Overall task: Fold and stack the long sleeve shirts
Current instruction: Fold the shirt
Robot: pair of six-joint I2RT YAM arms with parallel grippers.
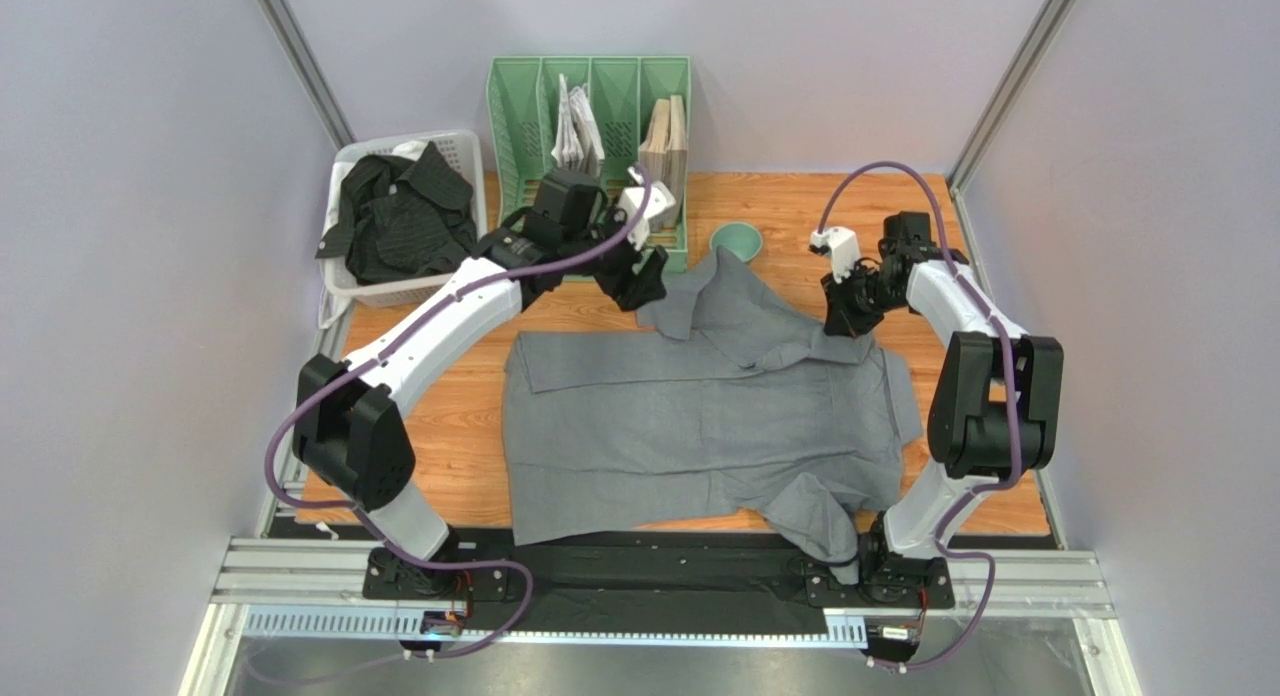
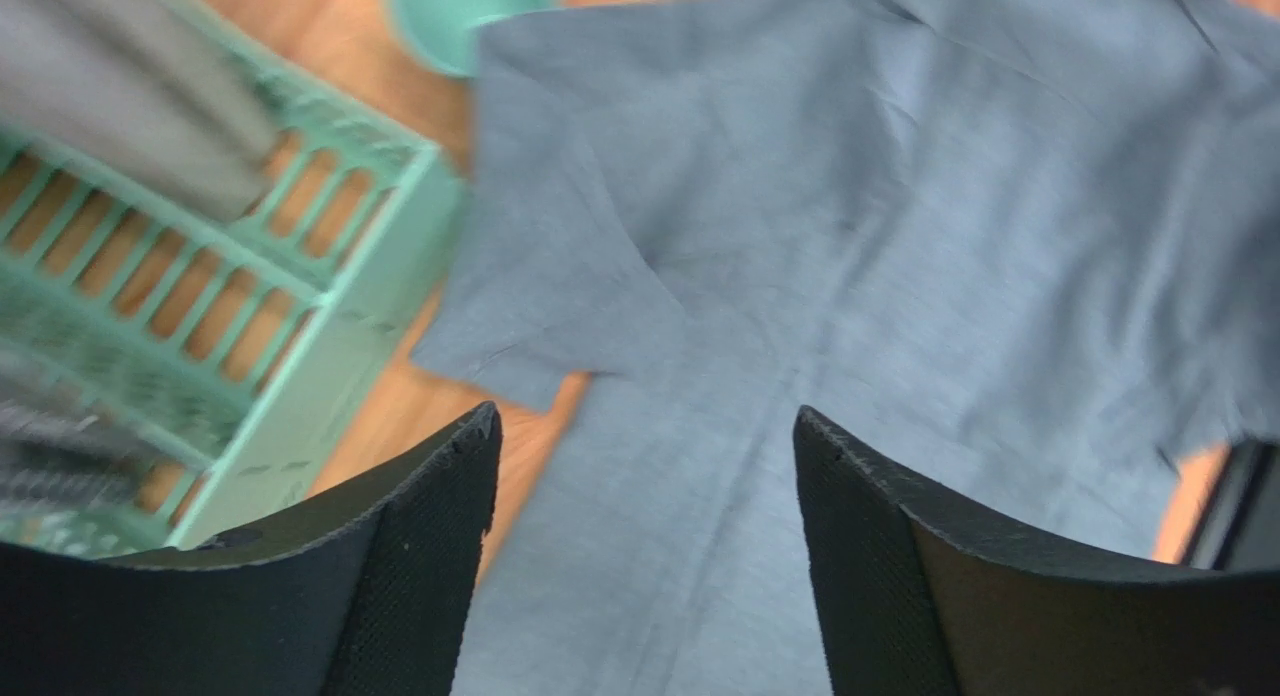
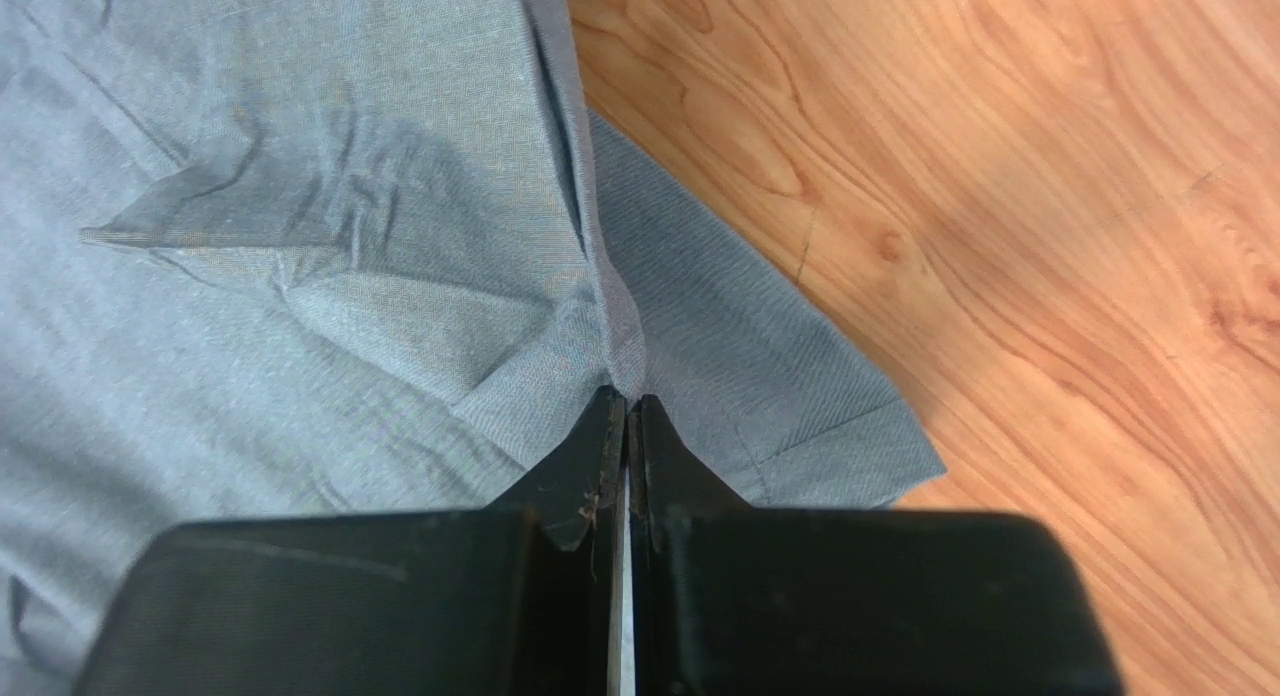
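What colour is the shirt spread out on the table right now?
The shirt is plain mid-grey with no pattern; the right wrist view shows it best.

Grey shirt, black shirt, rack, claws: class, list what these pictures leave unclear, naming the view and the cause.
Grey shirt: top view, near cuff hidden at the right arm base.
Black shirt: top view, bunched in the white basket; stripes too small.
Green rack: left wrist view, blurred, cut by the edge.
Right claw: right wrist view, shut fingers hide how much cloth they pinch.
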